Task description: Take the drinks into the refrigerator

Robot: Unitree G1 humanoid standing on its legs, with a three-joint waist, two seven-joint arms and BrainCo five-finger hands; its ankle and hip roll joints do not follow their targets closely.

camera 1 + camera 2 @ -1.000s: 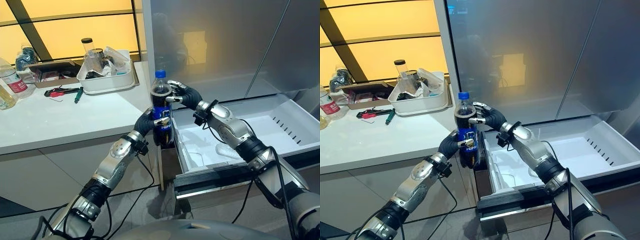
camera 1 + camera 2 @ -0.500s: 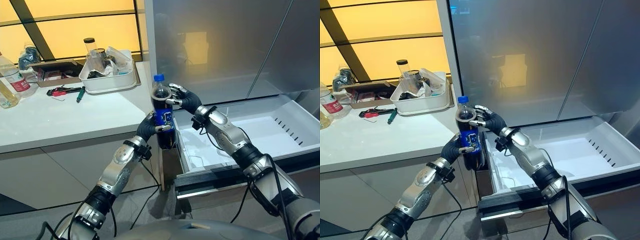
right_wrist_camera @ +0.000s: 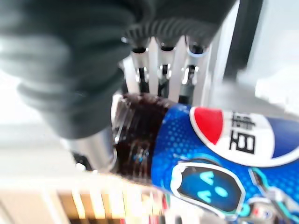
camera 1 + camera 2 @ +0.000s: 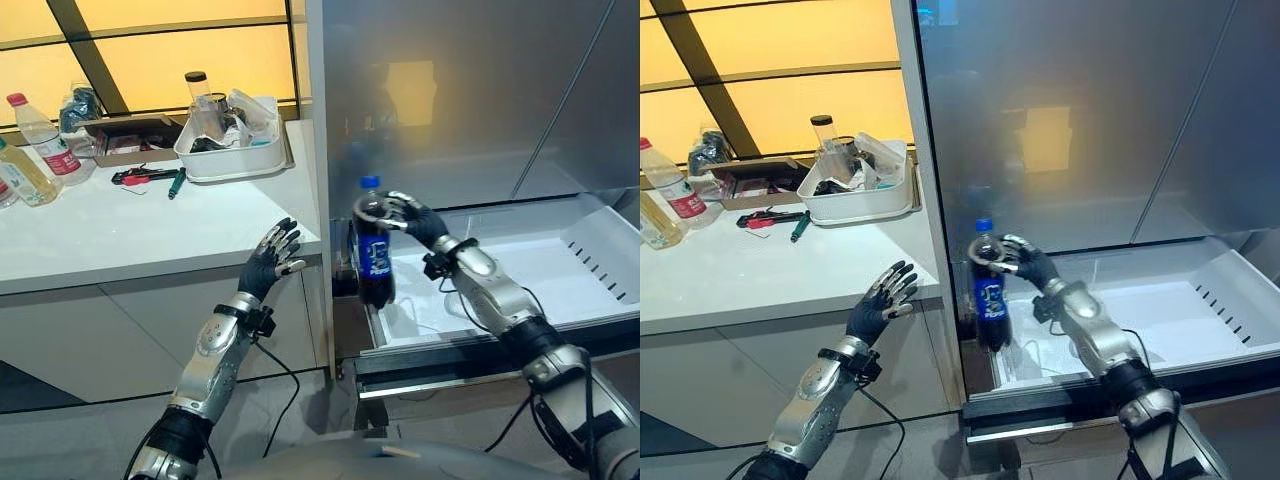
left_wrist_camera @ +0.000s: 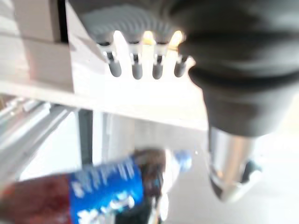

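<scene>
A dark cola bottle (image 4: 373,250) with a blue cap and blue label hangs upright at the left front corner of the open white refrigerator drawer (image 4: 590,245). My right hand (image 4: 412,217) is shut on its neck and shoulder; the right wrist view shows the fingers (image 3: 161,74) curled round the bottle (image 3: 196,149). My left hand (image 4: 272,258) is open, fingers spread, held in front of the white counter's edge (image 4: 150,275), apart from the bottle. In the left wrist view the straight fingers (image 5: 135,70) show, with the bottle (image 5: 98,191) past them.
The refrigerator's grey doors (image 4: 450,90) rise behind the drawer. On the counter stand a white bin of clutter (image 4: 232,150), loose tools (image 4: 150,178), a cardboard tray (image 4: 125,140) and plastic bottles (image 4: 40,135) at the far left.
My left hand has let go of the bottle and drawn back to the left, fingers spread. My right hand has carried the bottle right and down to the drawer's corner. The camera has shifted.
</scene>
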